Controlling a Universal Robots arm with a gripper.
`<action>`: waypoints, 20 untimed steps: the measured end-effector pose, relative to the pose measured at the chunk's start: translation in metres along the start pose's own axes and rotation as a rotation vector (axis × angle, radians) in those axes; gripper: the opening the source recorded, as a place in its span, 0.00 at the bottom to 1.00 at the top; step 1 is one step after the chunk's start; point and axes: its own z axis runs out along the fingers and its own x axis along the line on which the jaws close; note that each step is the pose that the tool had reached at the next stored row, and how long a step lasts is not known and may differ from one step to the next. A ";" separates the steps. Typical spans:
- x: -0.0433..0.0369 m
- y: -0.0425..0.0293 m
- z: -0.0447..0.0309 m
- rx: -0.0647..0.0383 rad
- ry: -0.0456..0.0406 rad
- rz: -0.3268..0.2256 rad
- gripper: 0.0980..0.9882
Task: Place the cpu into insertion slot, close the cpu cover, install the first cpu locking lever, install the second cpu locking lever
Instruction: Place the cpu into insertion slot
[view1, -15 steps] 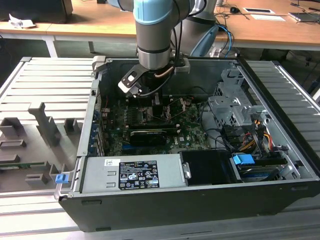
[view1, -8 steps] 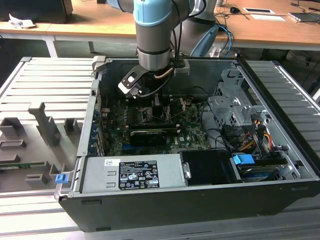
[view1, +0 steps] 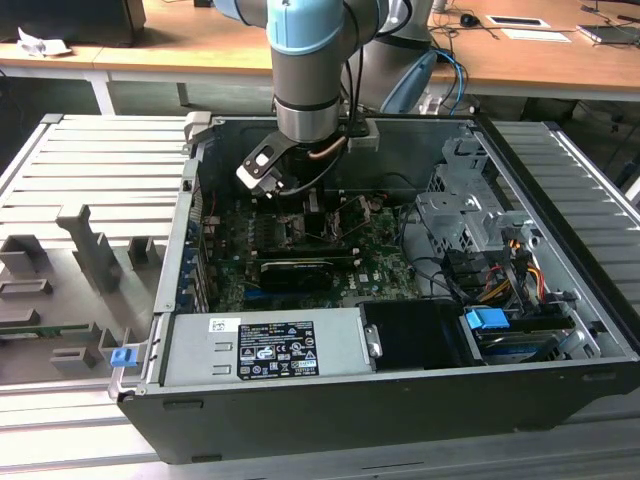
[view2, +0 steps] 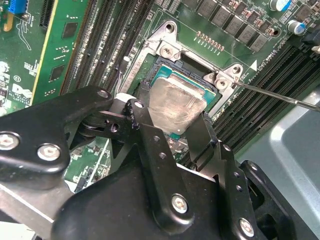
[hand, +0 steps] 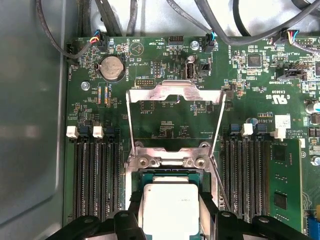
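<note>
Your cpu (view2: 177, 102) sits in the slot (hand: 165, 173) in the green board (hand: 250, 85), squarely between the claw's (view2: 172, 114) two black fingers (view2: 145, 130). They stand open at its opposite edges, so the claw is not grasping it. At the slot's edge the cover (hand: 175, 92) stands raised on its hinge with a thin lever (view2: 280, 96) jutting out beside it, and in the exterior view the arm (view1: 308, 80) reaches down into the open case (view1: 400, 420).

Wooden desks (view1: 200, 48) behind; ribbed grey worktable (view1: 95, 170) (slotted metal) underneath.

cpu (hand: 170, 207) in insertion slot (view2: 186, 64) between open fingers, cpu cover (hand: 175, 94) raised beside
</note>
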 end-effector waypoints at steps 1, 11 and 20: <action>0.0000 0.0000 0.0000 0.000 0.0000 0.000 0.50; 0.0002 0.0010 -0.0116 0.000 -0.0023 0.000 0.14; 0.0002 0.0012 -0.0143 0.000 -0.0033 0.000 0.01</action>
